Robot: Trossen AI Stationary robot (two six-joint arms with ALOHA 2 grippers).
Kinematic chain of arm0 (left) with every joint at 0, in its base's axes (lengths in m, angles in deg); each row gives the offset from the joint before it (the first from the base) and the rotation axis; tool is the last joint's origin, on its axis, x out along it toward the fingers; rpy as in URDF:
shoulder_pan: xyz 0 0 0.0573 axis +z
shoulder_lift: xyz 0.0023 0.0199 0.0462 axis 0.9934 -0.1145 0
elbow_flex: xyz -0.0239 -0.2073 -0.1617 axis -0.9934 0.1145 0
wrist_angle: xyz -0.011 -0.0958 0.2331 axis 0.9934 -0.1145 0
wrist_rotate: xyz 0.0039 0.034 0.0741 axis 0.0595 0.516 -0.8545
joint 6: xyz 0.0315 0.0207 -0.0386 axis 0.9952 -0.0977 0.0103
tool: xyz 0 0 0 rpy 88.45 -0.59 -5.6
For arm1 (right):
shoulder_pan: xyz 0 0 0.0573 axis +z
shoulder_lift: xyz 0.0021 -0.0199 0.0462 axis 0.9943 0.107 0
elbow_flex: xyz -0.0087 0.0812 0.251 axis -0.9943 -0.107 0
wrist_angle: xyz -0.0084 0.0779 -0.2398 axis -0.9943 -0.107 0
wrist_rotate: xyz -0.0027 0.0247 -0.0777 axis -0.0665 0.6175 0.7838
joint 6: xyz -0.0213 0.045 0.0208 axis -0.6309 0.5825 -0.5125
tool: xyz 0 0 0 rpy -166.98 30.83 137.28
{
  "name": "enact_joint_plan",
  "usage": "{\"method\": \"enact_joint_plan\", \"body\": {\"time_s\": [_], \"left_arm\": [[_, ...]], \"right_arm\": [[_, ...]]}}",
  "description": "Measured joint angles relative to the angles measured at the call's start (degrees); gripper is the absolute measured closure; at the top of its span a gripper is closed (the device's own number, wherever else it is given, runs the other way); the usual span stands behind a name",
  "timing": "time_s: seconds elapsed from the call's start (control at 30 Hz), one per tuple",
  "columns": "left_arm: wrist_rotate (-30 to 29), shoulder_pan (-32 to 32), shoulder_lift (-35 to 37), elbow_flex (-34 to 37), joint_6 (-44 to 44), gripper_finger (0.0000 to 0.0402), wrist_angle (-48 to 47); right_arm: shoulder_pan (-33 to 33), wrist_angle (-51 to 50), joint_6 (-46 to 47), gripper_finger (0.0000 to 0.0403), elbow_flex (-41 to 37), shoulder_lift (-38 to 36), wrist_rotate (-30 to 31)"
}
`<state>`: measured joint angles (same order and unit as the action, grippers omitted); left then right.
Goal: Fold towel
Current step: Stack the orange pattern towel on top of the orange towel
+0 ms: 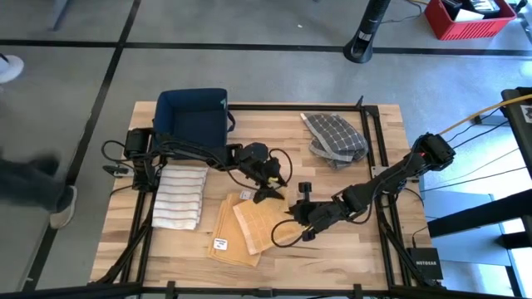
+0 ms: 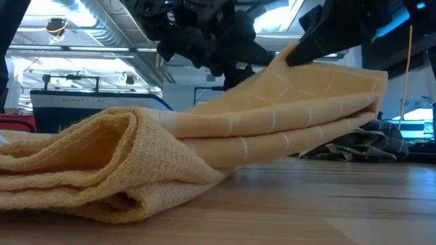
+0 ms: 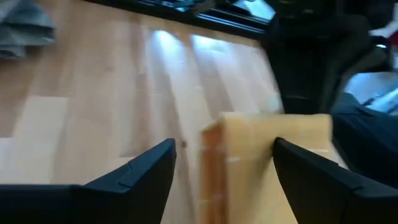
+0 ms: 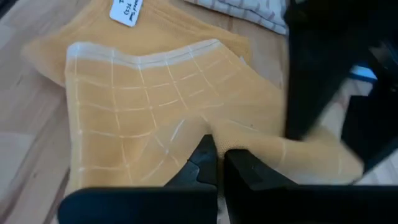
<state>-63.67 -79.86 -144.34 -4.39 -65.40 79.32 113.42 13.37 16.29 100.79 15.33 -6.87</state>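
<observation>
From above, you had the yellow towel [image 1: 249, 228] lying partly folded at the wooden table's [image 1: 349, 249] front middle, the right gripper [image 1: 298, 223] pinched shut on its right edge and the left gripper [image 1: 271, 184] spread wide just behind it. A striped white towel [image 1: 180, 195] and a checked grey cloth [image 1: 335, 137] lay apart. At table height you saw waffle-weave folds [image 2: 102, 163] and a lifted grid-lined flap; both grippers were cut off above. Your left wrist showed open fingers [image 3: 134, 177] flanking a blurred corner. Your right wrist showed the white label [image 4: 126, 10].
</observation>
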Motion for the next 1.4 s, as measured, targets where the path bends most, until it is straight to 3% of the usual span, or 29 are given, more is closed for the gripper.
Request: {"method": "enact_joint_plan", "body": {"time_s": [0.13, 0.37, 0.7, 0.83, 1.0, 1.17, 1.3, 1.4], "left_arm": [[0.5, -0.5, 0.0, 0.0, 0.2, 0.0143, 0.8], [7.2, -2.6, 0.0, 0.0, -3.4, 0.0143, 1.2], [4.3, -3.7, -0.1, 0.0, 0.4, 0.0153, 1.0], [4.2, -3.7, -0.1, 0.0, 2.3, 0.0198, 1.2], [2.4, -4.3, -0.1, 0.0, 6.3, 0.0292, 1.1], [1.7, -4.8, -0.1, 0.0, 8.7, 0.0386, 1.1], [0.5, -5.1, 0.0, 0.0, 7.2, 0.0391, 1.0], [-1.3, -5.6, 0.2, 0.0, 7.1, 0.0398, 0.7]], "right_arm": [[0.1, -0.4, -1.0, 0.0398, 0.0, 0.0, 0.8], [0.1, -2.8, -1.1, 0.0398, 0.0, 0.0, 3.5], [0.0, -3.8, -1.1, 0.0398, 0.0, 0.0, 5.9], [0.0, -3.7, -1.1, 0.0397, 0.0, 0.0, 6.0], [0.0, -3.3, -1.0, 0.0396, 0.0, 0.0, 5.9], [0.0, -1.6, 3.7, 0.0364, 0.0, 0.0, 5.9], [0.0, -3.8, 5.3, 0.0320, 1.4, -0.3, 6.5], [0.3, -13.5, 8.6, 0.0280, 6.5, -1.9, 4.5]]}}
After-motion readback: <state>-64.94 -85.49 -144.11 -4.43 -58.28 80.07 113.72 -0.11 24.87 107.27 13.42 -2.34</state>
